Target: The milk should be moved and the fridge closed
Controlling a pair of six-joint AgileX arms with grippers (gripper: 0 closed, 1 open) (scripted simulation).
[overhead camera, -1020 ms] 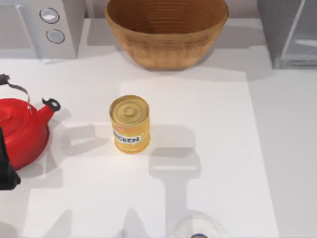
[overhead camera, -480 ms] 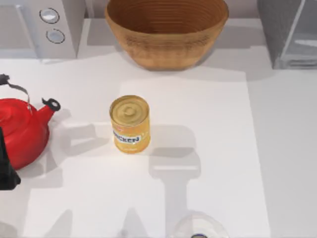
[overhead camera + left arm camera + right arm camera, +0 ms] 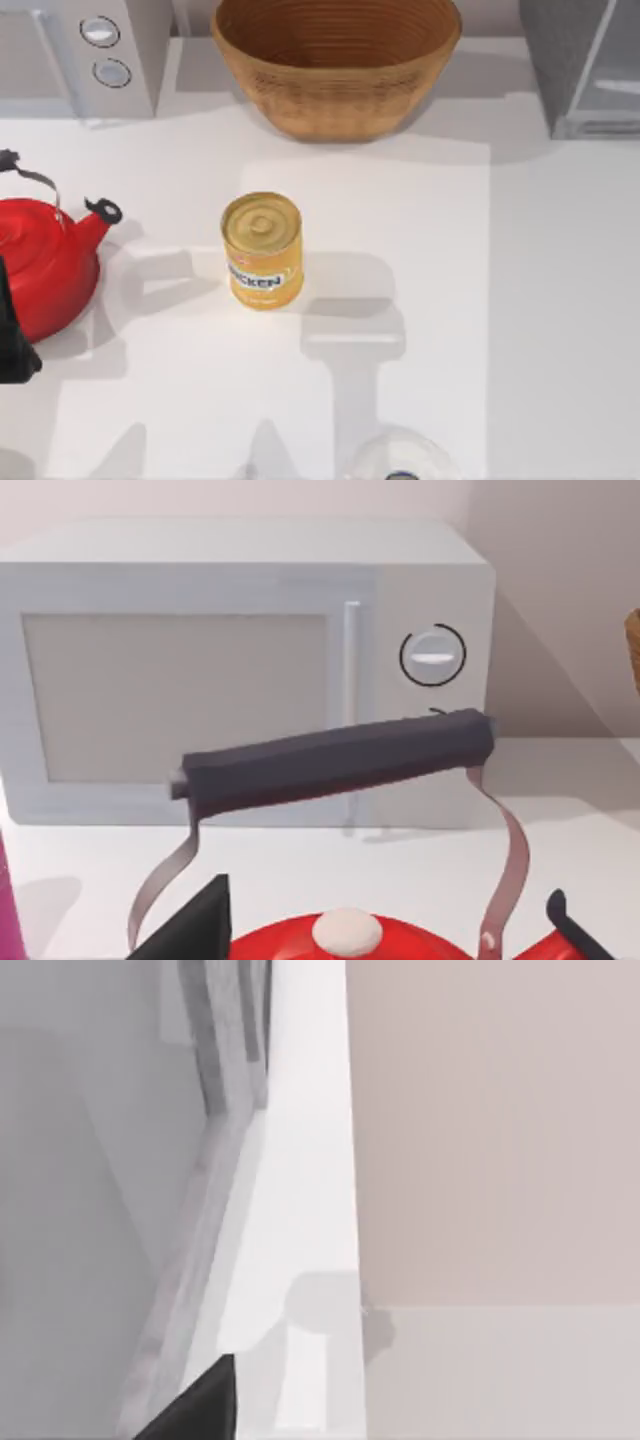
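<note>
- Fridge [image 3: 585,65] at the worktop's [image 3: 420,230] far right corner, pale door panel angled outward, seemingly not yet shut; right wrist view close against grey cabinet wall [image 3: 90,1210], likely near that door
- Milk not located; cannot tell where
- Left arm [image 3: 12,330] parked at left edge beside red kettle [image 3: 45,260]
- Jaws of both arms: cannot tell whether spread or pressed together; nothing seen held
</note>
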